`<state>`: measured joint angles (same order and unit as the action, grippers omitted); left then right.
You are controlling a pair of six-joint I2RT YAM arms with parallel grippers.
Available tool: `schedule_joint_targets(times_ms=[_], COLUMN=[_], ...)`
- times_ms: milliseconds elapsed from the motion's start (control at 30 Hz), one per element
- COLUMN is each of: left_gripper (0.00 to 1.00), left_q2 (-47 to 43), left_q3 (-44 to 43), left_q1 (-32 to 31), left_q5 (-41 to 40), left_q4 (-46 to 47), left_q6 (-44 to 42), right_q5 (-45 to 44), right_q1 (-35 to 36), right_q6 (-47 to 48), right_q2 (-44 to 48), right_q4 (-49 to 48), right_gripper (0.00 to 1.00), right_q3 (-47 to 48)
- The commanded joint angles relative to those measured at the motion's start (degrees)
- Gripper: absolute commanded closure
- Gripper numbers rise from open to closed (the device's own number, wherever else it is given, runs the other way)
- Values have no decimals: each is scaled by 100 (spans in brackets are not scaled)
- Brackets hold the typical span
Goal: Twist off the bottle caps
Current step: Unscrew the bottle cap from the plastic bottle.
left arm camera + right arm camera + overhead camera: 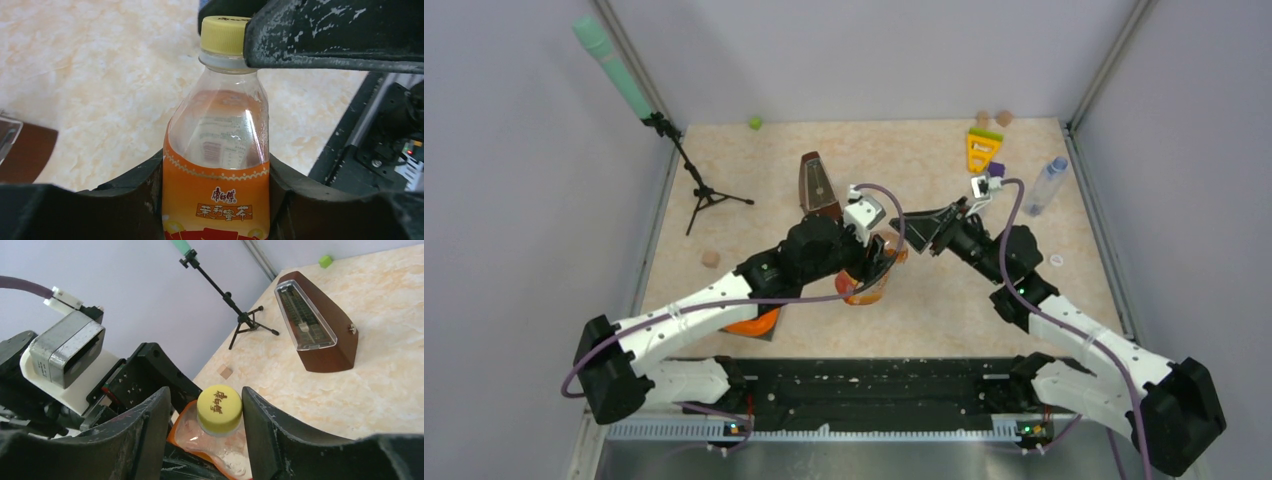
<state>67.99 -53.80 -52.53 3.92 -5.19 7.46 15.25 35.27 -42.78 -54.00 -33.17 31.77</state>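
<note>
Orange bottle (216, 125) held tilted in the air above middle of table (904, 160), a bit toward near edge. Left gripper (216, 172) clamped on its body at label level, one finger each side, both touching.

Yellow cap (219, 409) on the neck, neck ring showing below it. Right gripper (206, 395) at cap height, arm reaching in from the right-edge side. Jaws part open w/ cap btwn them and a clear gap on one side. Not clamped on it.

Counts:
- Bottles seen: 2. The orange one, plus 1 slim bottle (1044, 186) lying by right edge, well apart from both grippers, blue cap (1060, 161) on and pointing toward far-right corner.
- Caps: 1 yellow, 1 blue. Also 1 small white ring (1056, 261) on table nr right edge, poss. a white cap, too small to say.
- Other: 1 metronome (818, 185) just beyond orange bottle, 1 mic tripod (707, 195) by left edge, 1 green cube (754, 123) at far edge, 1 purple block (996, 169) nr slim bottle.
</note>
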Motion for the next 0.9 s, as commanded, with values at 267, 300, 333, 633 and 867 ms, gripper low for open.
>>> schedule_joint_targets(times_ms=[267,300,333,633,867], left_gripper=[100,100,100,100,100], left_q2=[-111,-81,-45,71,-14], left_q3=[-167,-186,-198,-96,85], left_q1=[-847,-891,-937,-1366,-1400], left_q5=[-2372,-2461,-2608,-3925,-3970], left_q4=[220,222,227,444,689], left_q6=[-672,-690,-701,-899,-941], right_q5=[-128,-138,-167,-412,-133], right_q1=[77,77,77,79,77], right_q6=[-517,-546,-575,-678,-719], right_q2=[-347,-375,-402,-446,-623], right_q4=[-504,-524,-514,-399,-456], right_gripper=[54,54,54,63,69], right_q3=[191,196,210,283,339])
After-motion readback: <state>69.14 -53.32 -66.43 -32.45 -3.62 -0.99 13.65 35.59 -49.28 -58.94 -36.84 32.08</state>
